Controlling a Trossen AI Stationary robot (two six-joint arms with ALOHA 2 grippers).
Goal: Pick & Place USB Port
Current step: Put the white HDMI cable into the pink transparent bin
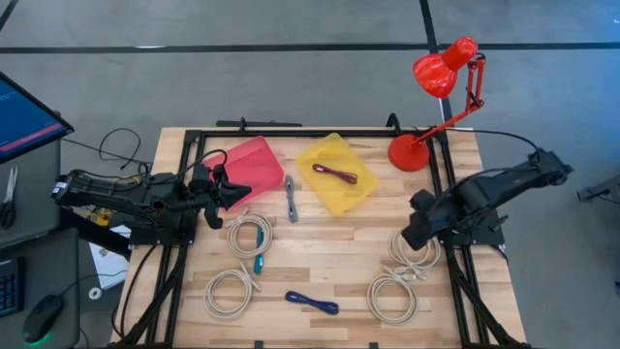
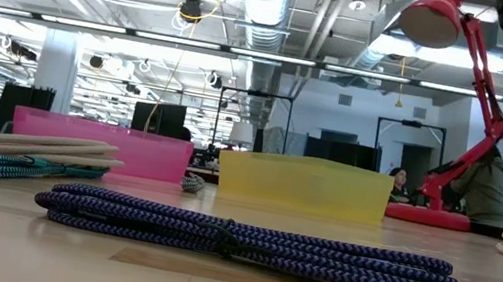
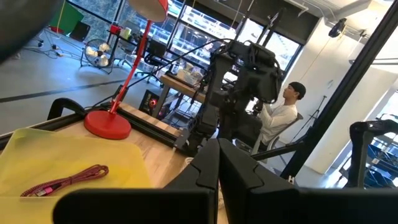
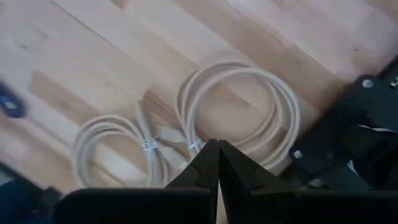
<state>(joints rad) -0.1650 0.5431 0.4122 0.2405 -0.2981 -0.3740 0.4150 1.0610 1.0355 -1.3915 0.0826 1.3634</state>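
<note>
Several coiled USB cables lie flat on the wooden table: beige coils (image 1: 249, 233) (image 1: 231, 291) (image 1: 392, 296) (image 1: 415, 250), a teal one (image 1: 259, 262), a grey one (image 1: 290, 199) and a blue one (image 1: 312, 302) (image 2: 256, 243). A dark red cable (image 1: 334, 174) (image 3: 65, 180) lies in the yellow tray (image 1: 356, 192); the pink tray (image 1: 254, 165) stands beside it. My right gripper (image 1: 412, 236) (image 4: 217, 149) is shut, pointing down above the right beige coil (image 4: 236, 106). My left gripper (image 1: 247, 191) (image 3: 219, 149) is shut, level, by the pink tray's near edge.
A red desk lamp (image 1: 436, 97) stands at the far right corner, its base (image 3: 107, 124) to the right of the yellow tray. A black frame (image 1: 194, 145) rims the table. A person (image 3: 283, 112) sits in the room beyond the table. Bare wood shows in the table's middle.
</note>
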